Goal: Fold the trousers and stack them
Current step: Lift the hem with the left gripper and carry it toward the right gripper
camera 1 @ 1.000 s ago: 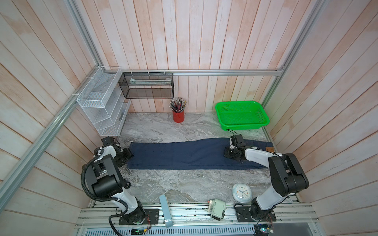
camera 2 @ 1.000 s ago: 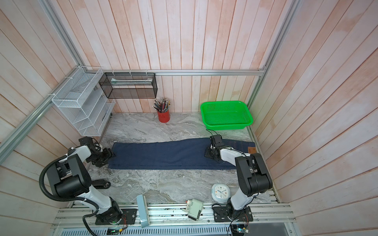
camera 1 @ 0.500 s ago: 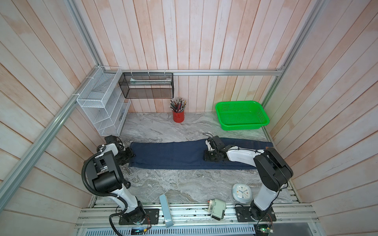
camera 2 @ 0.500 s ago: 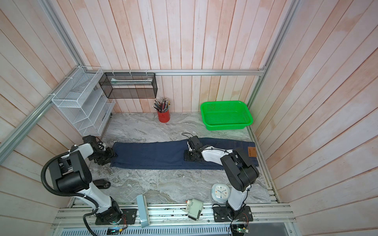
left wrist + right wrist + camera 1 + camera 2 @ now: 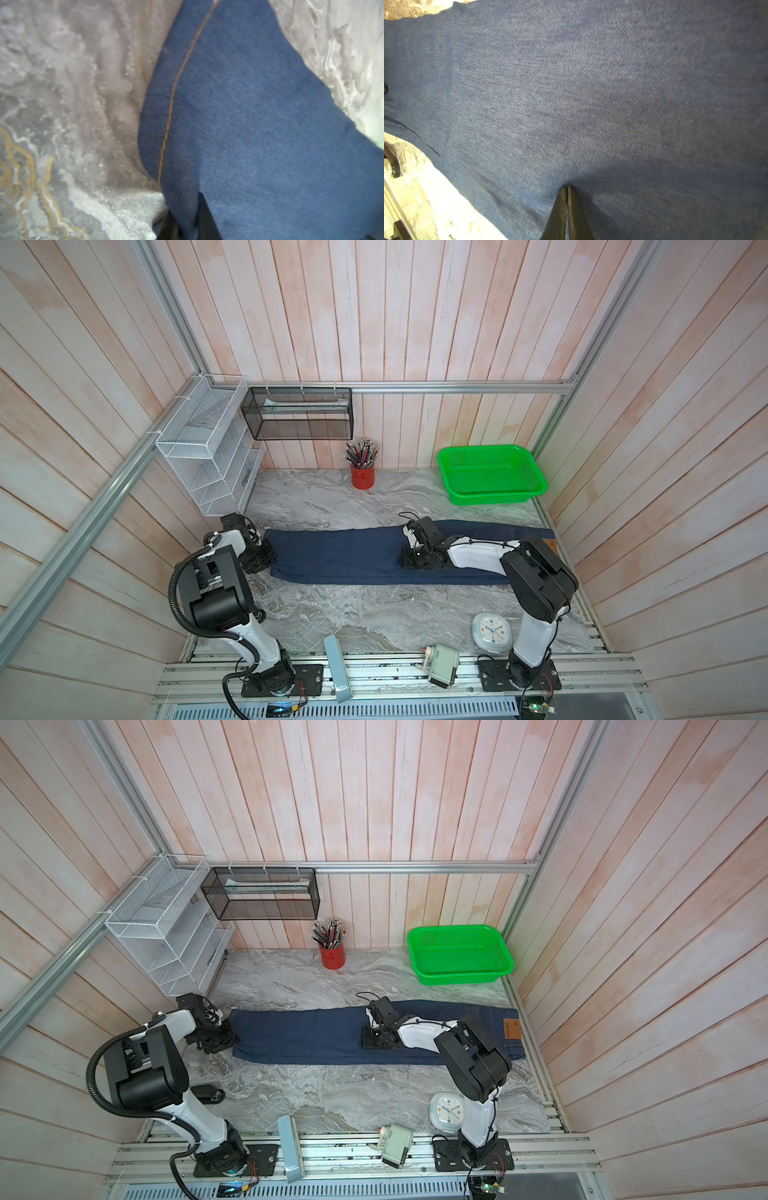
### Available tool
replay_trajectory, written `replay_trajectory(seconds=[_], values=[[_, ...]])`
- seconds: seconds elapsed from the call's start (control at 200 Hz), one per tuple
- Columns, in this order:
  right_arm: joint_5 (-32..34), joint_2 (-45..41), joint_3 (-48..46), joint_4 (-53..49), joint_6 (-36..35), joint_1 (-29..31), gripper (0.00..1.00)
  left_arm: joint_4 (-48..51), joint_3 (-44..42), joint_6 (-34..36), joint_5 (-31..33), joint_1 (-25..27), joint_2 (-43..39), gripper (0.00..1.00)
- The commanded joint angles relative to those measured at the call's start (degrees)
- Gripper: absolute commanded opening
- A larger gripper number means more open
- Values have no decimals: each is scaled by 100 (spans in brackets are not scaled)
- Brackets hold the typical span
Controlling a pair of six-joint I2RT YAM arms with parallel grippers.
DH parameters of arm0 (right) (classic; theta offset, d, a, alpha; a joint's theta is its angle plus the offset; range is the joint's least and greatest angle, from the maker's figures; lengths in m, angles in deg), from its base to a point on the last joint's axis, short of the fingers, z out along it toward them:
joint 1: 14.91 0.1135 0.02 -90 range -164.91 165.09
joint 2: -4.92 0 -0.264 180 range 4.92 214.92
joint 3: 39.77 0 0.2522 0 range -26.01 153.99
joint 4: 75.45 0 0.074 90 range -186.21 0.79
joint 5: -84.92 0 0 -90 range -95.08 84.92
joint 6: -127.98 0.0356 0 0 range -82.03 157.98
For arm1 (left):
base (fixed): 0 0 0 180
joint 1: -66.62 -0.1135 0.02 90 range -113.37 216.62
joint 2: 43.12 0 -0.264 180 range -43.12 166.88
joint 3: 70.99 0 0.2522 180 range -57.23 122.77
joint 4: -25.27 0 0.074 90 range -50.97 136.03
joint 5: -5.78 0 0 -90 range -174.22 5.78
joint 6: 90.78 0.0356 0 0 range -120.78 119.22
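The trousers (image 5: 340, 556) (image 5: 303, 1036) lie flat along the marble table as one long dark navy strip, hem at the left and waist at the right, with a tan patch (image 5: 512, 1029) at the waist. My left gripper (image 5: 266, 558) (image 5: 226, 1042) sits at the hem end. In the left wrist view it (image 5: 185, 207) is shut on a fold of the denim (image 5: 249, 124) beside a tan seam. My right gripper (image 5: 409, 562) (image 5: 368, 1042) rests on the middle of the trousers. Its tips (image 5: 566, 188) are shut together and press on the cloth (image 5: 571, 93), holding nothing.
A green basket (image 5: 490, 477) stands at the back right and a red pencil cup (image 5: 362, 477) at the back middle. A white wire rack (image 5: 208, 460) and a black mesh shelf (image 5: 297, 414) hang at the back left. A white clock (image 5: 491, 628) and a small device (image 5: 442, 664) lie near the front edge.
My right gripper has slid left along the trousers from near the waist to the middle, staying shut. My left gripper has closed on the hem end.
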Motion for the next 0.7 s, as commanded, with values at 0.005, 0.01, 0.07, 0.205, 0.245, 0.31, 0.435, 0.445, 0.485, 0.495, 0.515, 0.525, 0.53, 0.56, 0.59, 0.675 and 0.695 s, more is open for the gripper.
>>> replay_trajectory(seconds=[0.005,0.01,0.07,0.205,0.245,0.31,0.435,0.445,0.485,0.495,0.515,0.525,0.53,0.56,0.59,0.675,0.695], values=[[-43,173,-21,-134,21,29,9,-134,-10,24,-7,188,-321,11],[-43,170,-21,-133,19,27,9,-133,-8,24,1,198,-338,10],[-35,154,-7,-157,8,26,9,-160,-8,15,44,351,-477,7],[-24,97,6,-188,-1,26,9,-122,25,-52,347,773,-838,0],[-42,106,21,-207,-1,26,9,-135,5,-70,448,916,-985,0],[-52,132,67,-239,-1,26,9,-149,-21,-113,637,1132,-1245,0],[-26,154,166,-286,-1,26,9,-235,-52,-169,959,1464,-1759,0],[-22,162,178,-291,-3,26,9,-237,-51,-169,989,1494,-1796,0],[-28,191,237,-326,-1,26,9,-243,-43,-154,1129,1580,-1934,0],[-33,197,253,-336,-1,26,9,-246,-42,-148,1164,1597,-1967,0],[-34,214,287,-358,-1,35,9,-262,-42,-137,1223,1625,-2025,0],[-28,223,305,-370,-1,35,9,-268,-48,-128,1242,1637,-2053,0],[-27,226,309,-369,-1,39,9,-271,-45,-122,1254,1643,-2074,0],[-43,252,346,-383,8,45,9,-295,-43,-96,1299,1666,-2157,0],[-52,292,395,-380,14,59,9,-325,-50,-65,1260,1685,-2230,0],[-117,435,556,-396,23,121,9,-468,-78,46,1006,1792,-2428,0],[-135,470,596,-402,25,137,9,-483,-70,77,967,1861,-2471,0]])
